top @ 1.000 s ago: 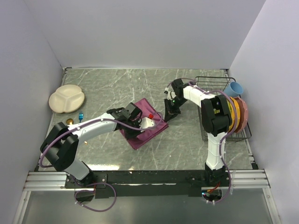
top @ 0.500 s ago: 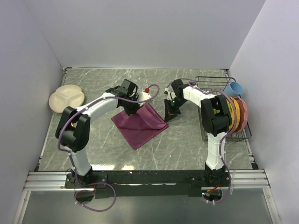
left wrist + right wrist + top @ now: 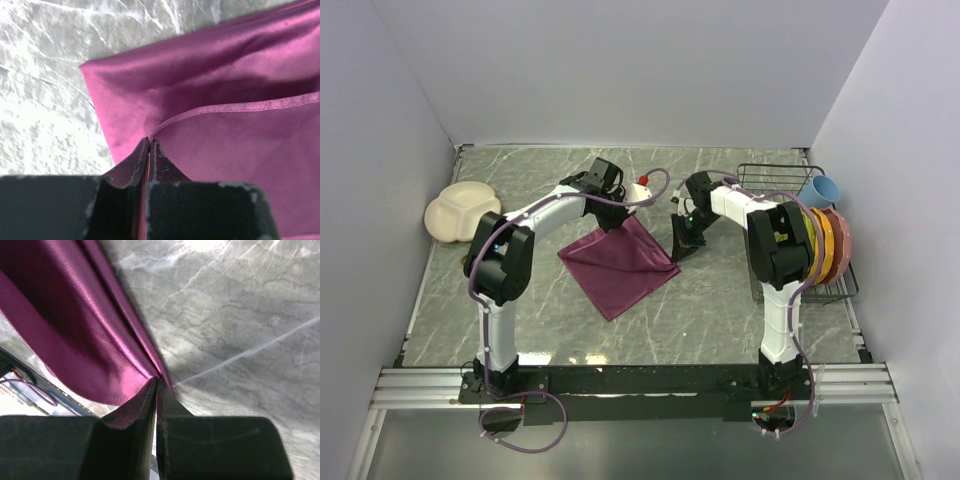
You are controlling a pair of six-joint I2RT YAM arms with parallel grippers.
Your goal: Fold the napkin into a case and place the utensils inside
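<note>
Napkin (image 3: 620, 265) seems pinched in left tool (image 3: 149, 142), right tool (image 3: 156, 380).

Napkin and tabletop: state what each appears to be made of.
Napkin: woven cloth, possibly a satin-like synthetic. It has a soft sheen, a fine ribbed weave and a hemmed edge, and it drapes in loose folds.
Tabletop: a hard grey marble-look surface with white veins and glossy light patches. Whether it is real stone or printed laminate cannot be told.

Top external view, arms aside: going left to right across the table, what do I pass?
cream divided plate → maroon napkin → wire dish rack
</note>
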